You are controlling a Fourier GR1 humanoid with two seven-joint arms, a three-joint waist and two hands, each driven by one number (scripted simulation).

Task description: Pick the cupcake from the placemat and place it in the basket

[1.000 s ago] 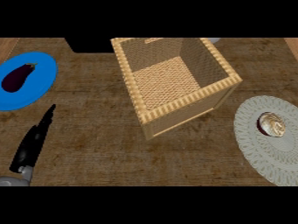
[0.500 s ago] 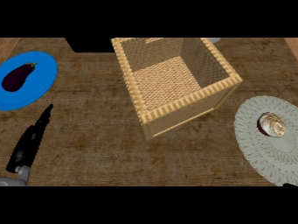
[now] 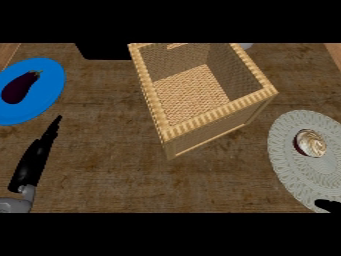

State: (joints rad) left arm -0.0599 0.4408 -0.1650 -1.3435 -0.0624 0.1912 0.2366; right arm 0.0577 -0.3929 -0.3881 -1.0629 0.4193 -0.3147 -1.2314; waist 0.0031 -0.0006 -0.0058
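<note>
The cupcake sat on the pale placemat near the counter's right edge, apart from the tall wicker basket. Bare counter lay between them. The left hand stretched straight; the right hand barely showed, fingers unclear. An aubergine lay on a blue plate. No writing was legible

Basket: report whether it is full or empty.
Empty: the basket shows only its bare woven floor, and the cupcake sits on the placemat.

One head view looks steeply down onto the counter from above.
</note>
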